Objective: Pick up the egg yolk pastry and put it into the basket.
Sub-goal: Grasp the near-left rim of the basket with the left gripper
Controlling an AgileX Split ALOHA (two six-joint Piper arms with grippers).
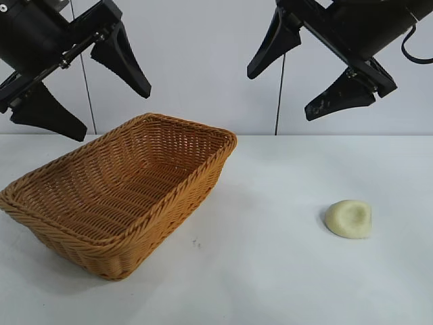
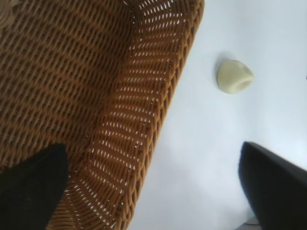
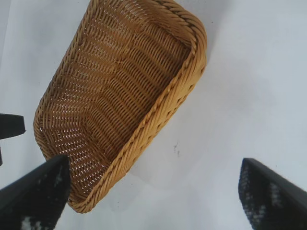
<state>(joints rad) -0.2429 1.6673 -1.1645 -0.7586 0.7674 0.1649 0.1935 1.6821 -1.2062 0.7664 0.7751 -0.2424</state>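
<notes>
While both arms hang high over the white table (image 1: pixel 284 271), the left gripper (image 1: pixel 88 84) sits above the basket (image 1: pixel 122 196) with its black fingers spread wide and holding nothing, and the right gripper (image 1: pixel 308 71) hangs up on the other side, just as wide and just as empty. The pastry (image 1: pixel 349 219) lies on the bare tabletop well to the right of the basket, below the right gripper, untouched, its dented face showing.
</notes>
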